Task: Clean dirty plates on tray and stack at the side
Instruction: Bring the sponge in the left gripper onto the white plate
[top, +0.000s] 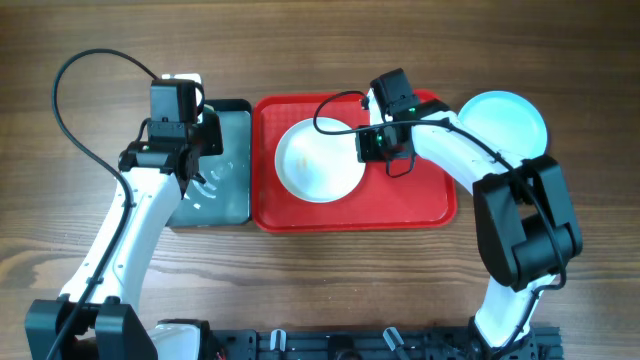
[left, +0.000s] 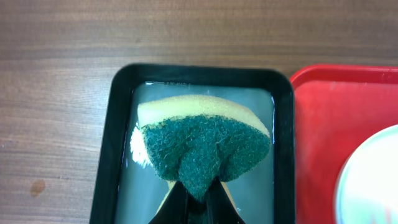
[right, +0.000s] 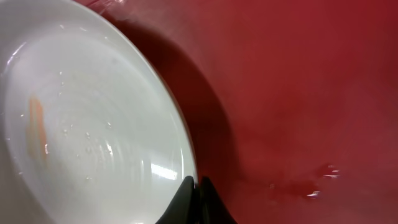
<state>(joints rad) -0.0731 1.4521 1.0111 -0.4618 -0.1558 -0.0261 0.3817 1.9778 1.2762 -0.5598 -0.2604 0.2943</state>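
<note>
Left claw (left: 198, 200): clamped narrow on the sponge (left: 205, 149). The green scouring face is toward the wrist camera, with yellow foam behind it. You hold the sponge over the black tray (left: 119, 162), which has a film of water in it. The black tray sits on the desk (top: 320, 290) just beside the red tray (top: 350, 215), on its left. Whether the rims touch is not resolvable.

Right claw (right: 198, 186): tips pressed together at the right rim of the white plate (right: 93, 124). You cannot tell from the wrist view whether the rim is pinched between them or only touched. The plate lies in the red tray, left of centre. Droplets and an orange streak (right: 37, 124) show on its face, and the tray floor beside the claw is wet.

Far right, off the tray: a turquoise plate (top: 503, 120) rests on the desk near the tray's far right corner. One plate or a stack, cannot tell.
</note>
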